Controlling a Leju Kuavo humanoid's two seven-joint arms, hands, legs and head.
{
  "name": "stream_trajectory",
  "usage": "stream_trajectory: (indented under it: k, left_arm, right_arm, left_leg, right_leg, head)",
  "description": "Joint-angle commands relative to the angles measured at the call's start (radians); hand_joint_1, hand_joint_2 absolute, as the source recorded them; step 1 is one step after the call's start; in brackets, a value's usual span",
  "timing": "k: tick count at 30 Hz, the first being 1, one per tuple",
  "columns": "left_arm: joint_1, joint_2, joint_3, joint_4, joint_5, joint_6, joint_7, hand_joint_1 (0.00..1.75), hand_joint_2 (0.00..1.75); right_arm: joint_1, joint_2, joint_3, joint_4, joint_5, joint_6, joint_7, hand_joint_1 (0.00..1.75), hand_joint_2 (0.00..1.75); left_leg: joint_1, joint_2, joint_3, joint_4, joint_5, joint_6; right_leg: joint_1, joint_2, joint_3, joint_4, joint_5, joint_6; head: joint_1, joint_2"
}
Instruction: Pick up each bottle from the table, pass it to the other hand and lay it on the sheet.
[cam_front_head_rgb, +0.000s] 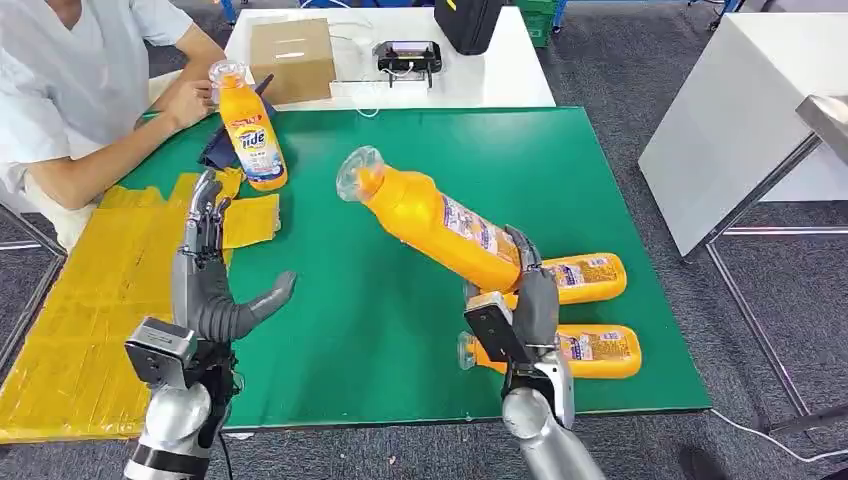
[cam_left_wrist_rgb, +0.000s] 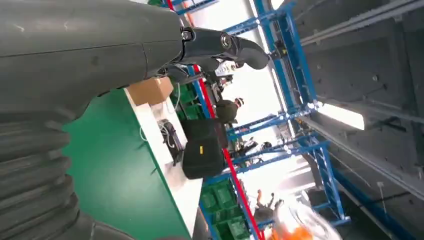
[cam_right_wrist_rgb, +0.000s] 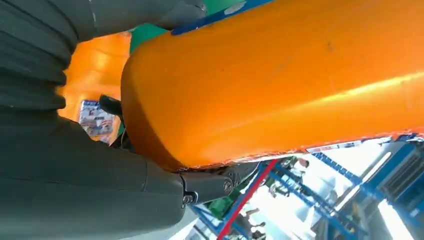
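Your right hand, raised well above the front right of the green table, is wrapped around the base end of an orange bottle, and the right wrist view confirms fingers bearing on its body. You carry it tilted, clear cap up and leaning toward the left side of the table, which looks like a presentation for the handover: the neck and upper body stay free for the other hand to take.

Your left hand waits near the table's front-left corner, fingers apart and stretched away from you, thumb out toward the bottle, holding nothing. It is well apart from the bottle, so the pass has not begun; you'd need to bring the two together before letting go on the right.

Two more orange bottles lie on their sides near the front-right corner, just beyond your right hand, still to be picked.

At the left edge spreads the yellow sheet, the laying place, right beside your left hand. At the far-left corner a person's hand holds another bottle upright by the sheet's far end.
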Motion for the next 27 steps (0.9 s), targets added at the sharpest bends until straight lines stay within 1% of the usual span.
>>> stream_trajectory:
  k: [1,2,3,4,7,8,10,11,14,15,16,17,18,20,21,23,24,26,27]
  left_arm:
    - [0.014,0.041,-0.031,0.003,0.087,-0.099,0.036,0.00,1.75]
    - [0.003,0.073,-0.060,0.028,0.137,-0.210,0.096,0.00,1.75]
    - [-0.005,0.079,-0.066,0.054,0.148,-0.249,0.116,0.00,1.75]
    - [-0.010,0.072,-0.070,0.080,0.167,-0.275,0.127,0.00,1.75]
    - [-0.017,0.060,-0.108,0.116,0.259,-0.377,0.140,0.00,1.75]
    - [-0.022,0.059,-0.123,0.120,0.269,-0.388,0.141,0.00,1.75]
    - [-0.038,0.063,-0.165,0.127,0.271,-0.402,0.141,0.00,1.75]
    - [-0.044,0.061,-0.176,0.131,0.271,-0.403,0.141,0.00,1.75]
    - [-0.063,0.055,-0.210,0.150,0.268,-0.407,0.147,0.00,1.75]
    - [-0.067,0.054,-0.219,0.156,0.262,-0.400,0.150,0.00,1.75]
    - [-0.071,0.054,-0.225,0.160,0.248,-0.390,0.151,0.00,1.75]
    - [-0.072,0.052,-0.228,0.163,0.246,-0.388,0.150,0.00,1.75]
    - [-0.072,0.052,-0.228,0.163,0.246,-0.388,0.150,0.00,1.75]
    - [-0.072,0.052,-0.228,0.163,0.246,-0.388,0.150,0.00,1.75]
    - [-0.072,0.052,-0.228,0.163,0.246,-0.388,0.150,0.00,1.75]
    - [-0.075,0.054,-0.234,0.165,0.246,-0.389,0.150,0.00,1.75]
    - [-0.077,0.052,-0.236,0.167,0.247,-0.388,0.150,0.00,1.75]
    - [-0.080,0.050,-0.237,0.170,0.247,-0.382,0.148,0.00,1.75]
    - [-0.081,0.050,-0.237,0.170,0.247,-0.382,0.148,0.00,1.75]
  right_arm:
    - [0.007,0.001,-0.078,-0.022,-0.053,0.028,-0.023,1.75,1.75]
    - [0.010,0.002,-0.067,-0.026,-0.084,0.058,-0.046,1.75,1.75]
    - [0.012,0.000,-0.052,-0.030,-0.103,0.081,-0.059,1.75,1.75]
    - [0.011,-0.003,-0.034,-0.027,-0.102,0.092,-0.063,1.75,1.75]
    - [-0.008,0.005,0.021,0.015,-0.081,0.114,-0.066,1.75,1.75]
    - [-0.017,0.008,0.040,0.034,-0.082,0.121,-0.067,1.75,1.75]
    - [-0.042,0.008,0.086,0.082,-0.076,0.132,-0.086,1.75,1.75]
    - [-0.047,0.011,0.093,0.096,-0.073,0.127,-0.090,1.75,1.75]
    - [-0.068,0.015,0.128,0.139,-0.073,0.142,-0.096,1.75,1.75]
    - [-0.073,0.016,0.141,0.151,-0.072,0.145,-0.100,1.75,1.75]
    - [-0.077,0.016,0.153,0.158,-0.072,0.151,-0.101,1.75,1.75]
    - [-0.078,0.017,0.159,0.161,-0.071,0.153,-0.103,1.75,1.75]
    - [-0.078,0.017,0.159,0.161,-0.071,0.153,-0.103,1.75,1.75]
    - [-0.078,0.017,0.159,0.161,-0.071,0.153,-0.103,1.75,1.75]
    - [-0.078,0.017,0.159,0.161,-0.071,0.153,-0.103,1.75,1.75]
    - [-0.085,0.016,0.186,0.177,-0.061,0.165,-0.102,1.75,1.75]
    - [-0.091,0.021,0.201,0.194,-0.050,0.165,-0.097,1.75,1.75]
    - [-0.098,0.028,0.224,0.220,-0.040,0.169,-0.098,1.75,1.75]
    - [-0.095,0.033,0.228,0.223,-0.036,0.164,-0.098,1.75,1.75]
  left_leg:
    - [0.001,-0.001,0.003,0.000,-0.001,-0.001]
    - [0.001,-0.001,0.004,0.000,-0.002,-0.001]
    - [0.001,-0.001,0.005,0.001,-0.003,-0.002]
    - [0.001,-0.001,0.004,-0.001,-0.002,-0.001]
    - [0.001,-0.002,0.007,0.000,-0.003,-0.002]
    - [0.002,-0.002,0.009,0.000,-0.004,-0.002]
    - [0.001,-0.001,0.008,0.000,-0.004,-0.002]
    - [0.001,-0.001,0.006,0.000,-0.003,-0.001]
    - [0.002,-0.001,0.007,0.000,-0.004,-0.002]
    - [0.001,-0.001,0.004,-0.001,-0.001,-0.001]
    - [0.001,-0.002,0.005,-0.001,-0.002,-0.001]
    - [0.002,-0.002,0.007,-0.001,-0.003,-0.002]
    - [0.001,-0.001,0.004,-0.001,-0.001,-0.001]
    - [0.002,-0.001,0.007,0.000,-0.003,-0.002]
    - [0.001,-0.001,0.004,-0.001,-0.001,-0.001]
    - [0.002,-0.002,0.007,0.000,-0.003,-0.002]
    - [0.001,-0.002,0.004,-0.001,-0.002,-0.001]
    - [0.002,-0.001,0.006,0.000,-0.003,-0.002]
    - [0.001,0.000,0.005,-0.001,-0.002,-0.001]
  right_leg:
    - [0.000,0.003,0.003,0.000,-0.001,-0.001]
    - [0.000,0.004,0.004,0.000,-0.002,-0.001]
    - [0.000,0.005,0.006,0.000,-0.003,-0.002]
    - [0.000,0.003,0.004,0.000,-0.002,-0.001]
    - [0.000,0.005,0.007,0.000,-0.003,-0.002]
    - [0.000,0.006,0.009,0.000,-0.004,-0.003]
    - [0.000,0.007,0.008,-0.001,-0.004,-0.002]
    - [0.000,0.005,0.007,-0.001,-0.003,-0.002]
    - [0.001,0.007,0.007,0.000,-0.003,-0.002]
    - [0.000,0.003,0.004,-0.001,-0.001,-0.001]
    - [0.000,0.003,0.006,-0.001,-0.002,-0.002]
    - [0.001,0.004,0.007,-0.001,-0.003,-0.002]
    - [0.000,0.004,0.004,-0.001,-0.001,-0.001]
    - [0.001,0.006,0.007,-0.001,-0.002,-0.002]
    - [0.000,0.004,0.004,-0.001,-0.001,-0.001]
    - [0.001,0.005,0.007,-0.001,-0.003,-0.002]
    - [0.000,0.003,0.005,-0.001,-0.002,-0.001]
    - [0.001,0.006,0.007,-0.001,-0.003,-0.002]
    - [0.000,0.005,0.005,-0.001,-0.002,-0.001]
  head:
    - [0.000,0.000]
    - [0.000,0.000]
    - [0.000,0.000]
    - [0.000,0.000]
    - [0.000,0.000]
    - [0.000,0.000]
    - [0.000,0.000]
    - [0.000,0.000]
    - [0.000,0.000]
    - [0.000,0.000]
    - [0.000,0.000]
    - [0.000,0.000]
    - [0.000,0.000]
    - [0.000,0.000]
    - [0.000,0.000]
    - [0.000,0.000]
    - [0.000,0.000]
    - [0.000,0.000]
    - [0.000,0.000]
